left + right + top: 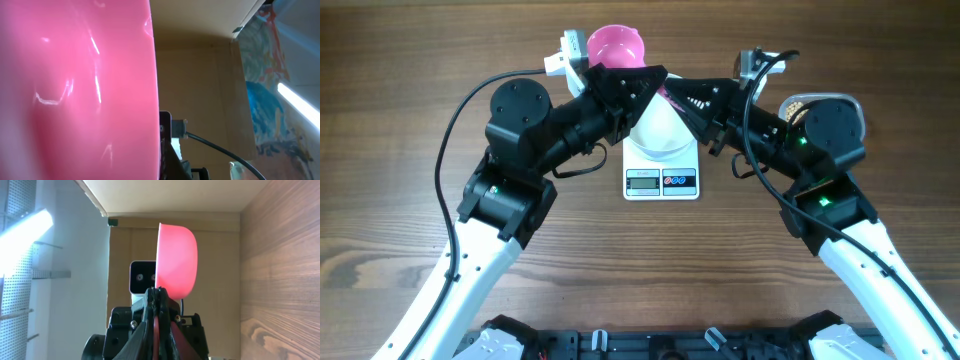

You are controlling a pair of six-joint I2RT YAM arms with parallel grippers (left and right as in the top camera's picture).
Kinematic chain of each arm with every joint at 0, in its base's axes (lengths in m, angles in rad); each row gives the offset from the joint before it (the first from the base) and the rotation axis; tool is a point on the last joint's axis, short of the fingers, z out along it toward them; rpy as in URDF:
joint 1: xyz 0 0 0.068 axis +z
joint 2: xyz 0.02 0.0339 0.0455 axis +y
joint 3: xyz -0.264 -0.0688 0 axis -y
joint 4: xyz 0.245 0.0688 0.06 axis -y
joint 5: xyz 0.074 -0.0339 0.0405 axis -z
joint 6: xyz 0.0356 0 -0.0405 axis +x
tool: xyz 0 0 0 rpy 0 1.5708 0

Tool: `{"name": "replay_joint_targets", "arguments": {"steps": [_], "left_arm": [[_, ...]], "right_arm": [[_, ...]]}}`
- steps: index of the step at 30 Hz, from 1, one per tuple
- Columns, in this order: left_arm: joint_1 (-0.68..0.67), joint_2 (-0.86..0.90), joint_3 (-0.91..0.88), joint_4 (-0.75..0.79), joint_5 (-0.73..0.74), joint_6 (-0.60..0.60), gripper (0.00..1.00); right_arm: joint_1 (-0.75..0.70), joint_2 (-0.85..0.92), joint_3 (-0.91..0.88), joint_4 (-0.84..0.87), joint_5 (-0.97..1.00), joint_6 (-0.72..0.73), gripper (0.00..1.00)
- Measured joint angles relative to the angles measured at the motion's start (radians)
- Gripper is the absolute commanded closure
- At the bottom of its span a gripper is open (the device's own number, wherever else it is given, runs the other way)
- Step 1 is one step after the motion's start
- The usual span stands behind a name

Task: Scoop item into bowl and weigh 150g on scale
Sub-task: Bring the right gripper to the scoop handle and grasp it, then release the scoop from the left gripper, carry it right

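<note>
A pink scoop (617, 47) hangs tilted above the table's far side, behind the white bowl (660, 128) that stands on the scale (661, 182). My left gripper (648, 80) and right gripper (670, 93) meet tip to tip over the bowl, the left shut on the scoop's handle, the right closing on it. In the right wrist view the right gripper (158, 291) is closing around a thin pink strip below the scoop's cup (177, 262). The scoop's cup (75, 90) fills the left half of the left wrist view; the left jaws are hidden there. A few beans (792, 108) show beside the right arm.
A clear container (855, 105) lies at the right, mostly hidden under the right arm. Both arms meet above the scale and hide most of the bowl's rim. Cables trail from each wrist. Wooden table stretches to the left, right and front.
</note>
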Motion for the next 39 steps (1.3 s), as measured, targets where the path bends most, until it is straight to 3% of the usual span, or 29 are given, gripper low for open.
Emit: {"name": "replay_joint_targets", "arguments": {"steps": [15,24,26,28,30,32,39], "left_arm": [[0.000,0.000,0.000,0.000,0.000,0.000,0.96],[0.000,0.000,0.000,0.001,0.000,-0.002,0.96],[0.000,0.000,0.000,0.001,0.000,-0.003,0.89],[0.000,0.000,0.000,0.002,0.000,-0.003,0.73],[0.000,0.000,0.000,0.000,0.000,-0.011,0.33],[0.000,0.000,0.000,0.001,0.000,-0.006,0.18],[-0.001,0.000,0.000,-0.007,-0.001,-0.010,0.15]], "right_arm": [[0.000,0.000,0.000,0.015,-0.036,0.036,0.88],[0.000,0.001,0.000,0.014,-0.039,0.039,0.96],[0.000,0.001,0.000,0.014,-0.039,0.039,0.96],[0.000,0.001,0.000,0.014,-0.040,0.039,0.95],[0.000,0.001,0.000,0.015,-0.040,0.039,0.95],[0.000,0.001,0.000,0.015,-0.040,0.039,0.96],[0.000,0.001,0.000,-0.026,-0.017,-0.016,0.95]]}}
